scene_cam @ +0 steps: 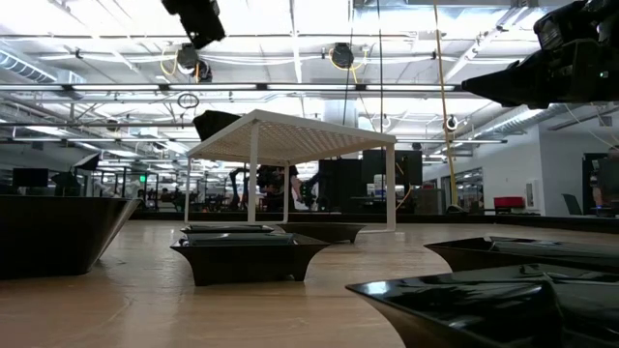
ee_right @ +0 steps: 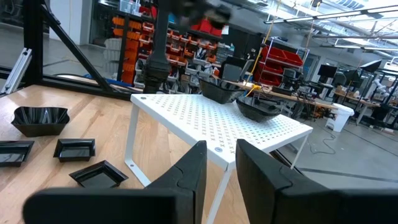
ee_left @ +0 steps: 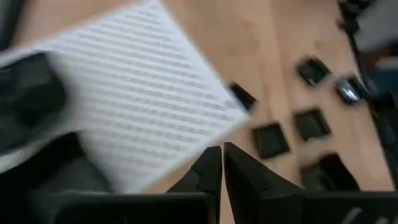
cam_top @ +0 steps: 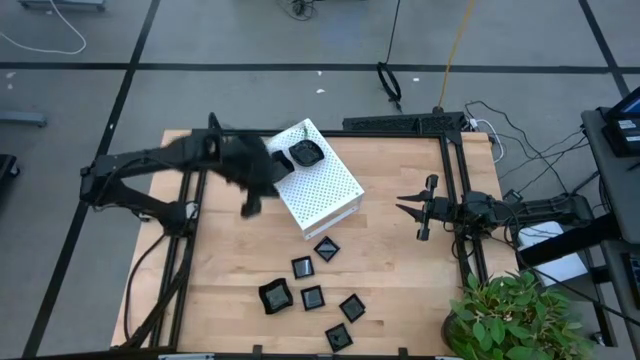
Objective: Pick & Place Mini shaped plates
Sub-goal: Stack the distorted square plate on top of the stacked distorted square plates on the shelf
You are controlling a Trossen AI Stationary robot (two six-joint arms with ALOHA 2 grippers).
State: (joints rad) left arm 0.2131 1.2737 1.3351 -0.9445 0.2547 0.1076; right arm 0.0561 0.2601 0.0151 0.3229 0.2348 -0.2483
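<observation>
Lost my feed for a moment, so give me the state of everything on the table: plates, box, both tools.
Box: upright on the table, two plates on top.
Plates on box: resting at its far corner.
Plates on table: six, loose, in front of the box.
Left tool: shut, empty, over the box's left edge.
Right tool: slightly open, empty, waiting right of the box.

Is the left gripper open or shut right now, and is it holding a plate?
Shut and empty: the left gripper fingers meet with nothing between them, above the white box.
</observation>
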